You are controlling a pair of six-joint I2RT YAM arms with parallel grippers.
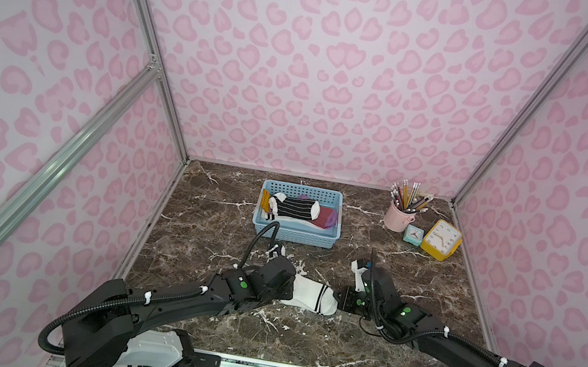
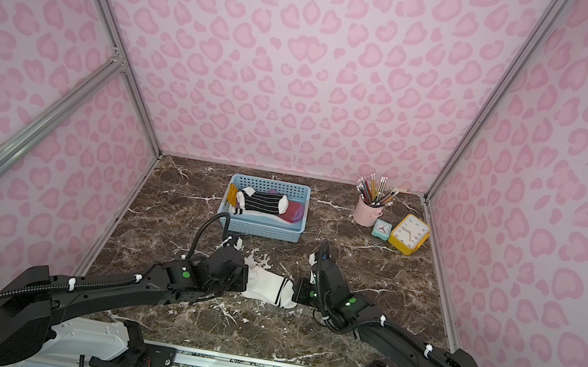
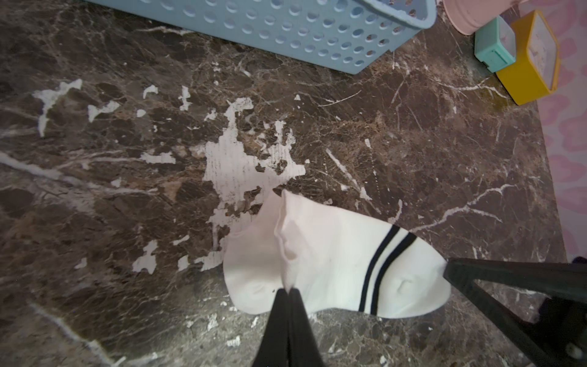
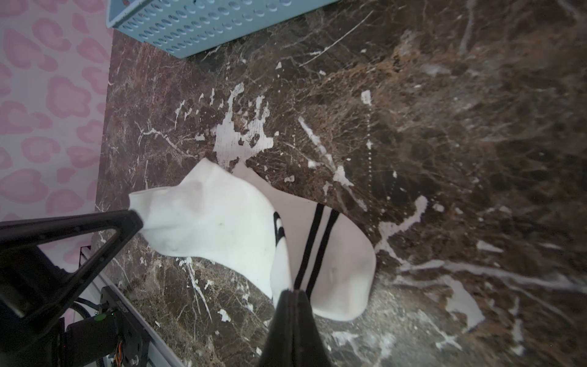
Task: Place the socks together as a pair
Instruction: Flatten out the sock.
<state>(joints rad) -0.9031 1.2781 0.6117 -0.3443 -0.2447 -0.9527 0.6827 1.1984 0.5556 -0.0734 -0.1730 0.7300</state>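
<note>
At the lower centre of both top views, you see the white socks (image 1: 309, 294) with black bands, one lying on the marble table (image 1: 412, 270), the other held up over it, stretched between your two arms. Your left gripper (image 3: 289, 294) is clenched on a raised fold at the plain end, its fingers pressed tight around the fabric. Your right gripper (image 4: 293, 294) pinches fabric beside the black bands, jaws equally tight. Seen from the right wrist, the upper sock is raised above the lower one. Higher up, near the frame's centre, the blue basket (image 1: 295, 234) holds a black striped sock (image 1: 294, 207) lying across a maroon sock (image 1: 326, 218).
</note>
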